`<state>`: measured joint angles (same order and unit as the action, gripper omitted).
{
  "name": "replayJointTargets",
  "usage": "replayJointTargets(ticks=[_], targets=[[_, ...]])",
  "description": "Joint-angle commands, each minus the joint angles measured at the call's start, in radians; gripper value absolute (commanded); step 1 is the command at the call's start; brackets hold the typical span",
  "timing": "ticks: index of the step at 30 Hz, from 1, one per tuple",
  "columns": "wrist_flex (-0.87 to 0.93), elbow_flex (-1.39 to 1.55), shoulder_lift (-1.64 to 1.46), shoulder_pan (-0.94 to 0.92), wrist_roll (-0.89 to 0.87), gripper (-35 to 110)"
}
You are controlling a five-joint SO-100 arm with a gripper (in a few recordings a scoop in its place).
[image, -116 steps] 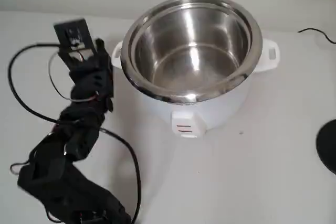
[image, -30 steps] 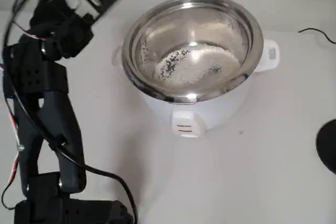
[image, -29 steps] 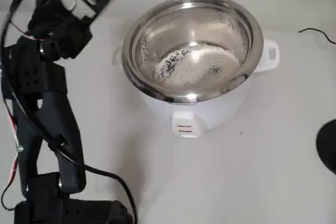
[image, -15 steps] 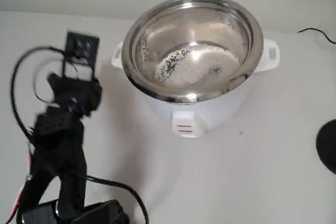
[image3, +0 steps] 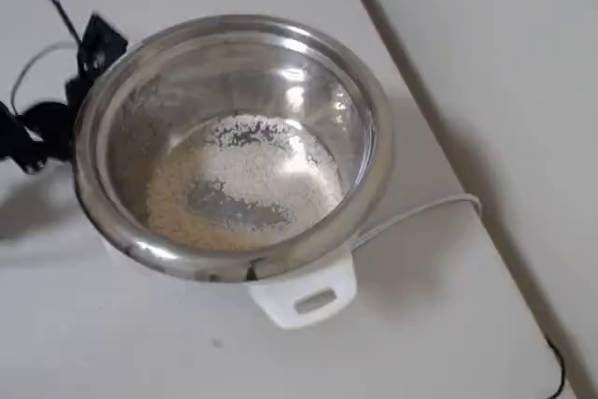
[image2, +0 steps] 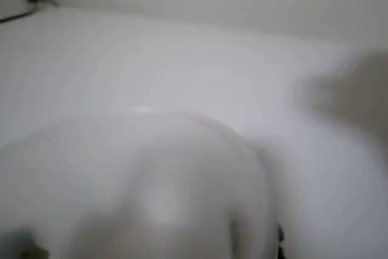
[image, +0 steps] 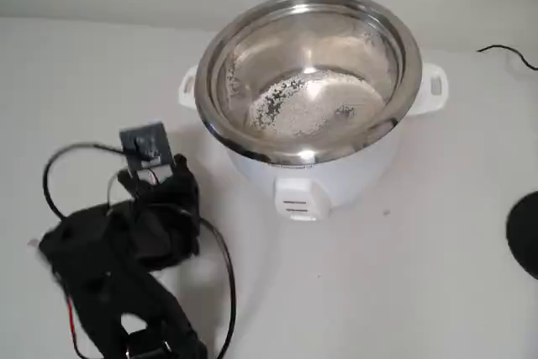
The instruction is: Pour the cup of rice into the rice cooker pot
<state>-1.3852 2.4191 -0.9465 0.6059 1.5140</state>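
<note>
Lying in the rice cooker pot (image: pixel 214 73), rice (image: pixel 307 107); hand (image: pixel 160 182) beside it, grip unreadable

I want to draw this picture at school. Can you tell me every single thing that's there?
rice cooker pot: one, shiny steel, sitting in the cooker in the middle of the table.
rice: one thin white layer, on the bottom of the pot, with bare steel patches showing.
cooker body: one, white, with two side handles and a front switch panel.
cooker cord: one, white, running off the cooker in the overhead view.
dark round thing: one, black, cut off at the right edge of the fixed view.
thin cable: one, black, top right of the fixed view.
table: one, white.
arm: one, black with looping wires, folded low left of the cooker; its gripper is too blurred to judge.
</note>
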Motion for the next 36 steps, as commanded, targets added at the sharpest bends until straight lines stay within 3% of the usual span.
replayJointTargets(ticks=[1, 9, 17, 27, 33, 36], targets=[[-0.170, -0.137, 0.161, -0.021, 0.107, 46], [-0.058, -0.387, 0.204, -0.051, 0.196, 52], [-0.058, -0.423, 0.199, -0.109, 0.184, 51], [-0.184, 0.005, -0.071, -0.069, 0.067, 50], [-0.135, 0.268, -0.350, -0.064, -0.041, 50], [-0.029, 0.388, -0.520, -0.086, -0.112, 49]])
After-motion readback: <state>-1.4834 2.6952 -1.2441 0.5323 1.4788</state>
